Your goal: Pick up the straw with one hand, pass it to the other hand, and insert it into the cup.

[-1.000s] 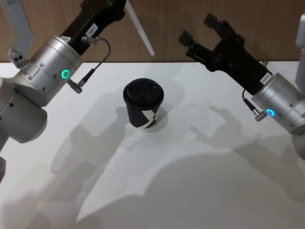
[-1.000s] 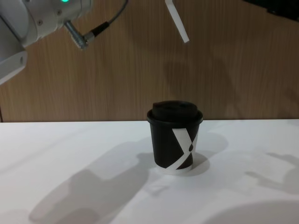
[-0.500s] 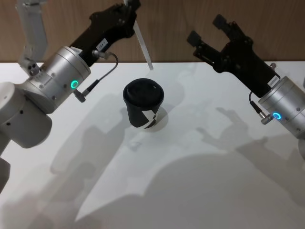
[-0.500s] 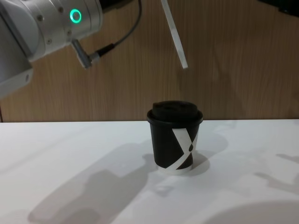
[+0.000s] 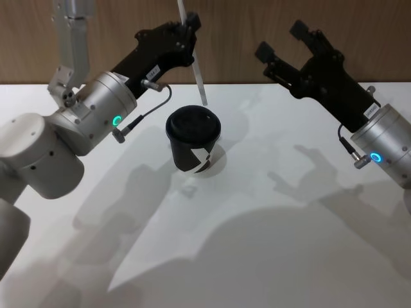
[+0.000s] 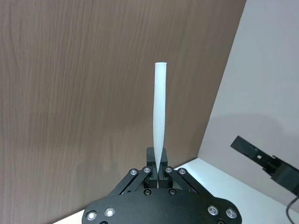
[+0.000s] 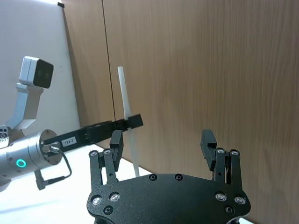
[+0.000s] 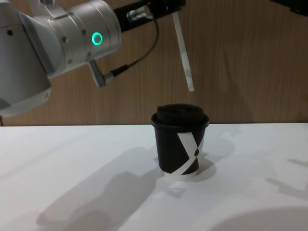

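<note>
Clamping one straw (image 5: 199, 70) above one cup (image 5: 192, 138): left gripper (image 5: 188, 24).

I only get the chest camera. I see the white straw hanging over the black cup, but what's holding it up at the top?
Observer: The left gripper is. Its wrist camera shows both fingers pinched shut on the straw.
Operator: Cool! And where did the other gripper go?
Observer: In the head view, the right gripper is raised off the table, to the right of the cup. Its fingers are spread open, with nothing between them.
</note>
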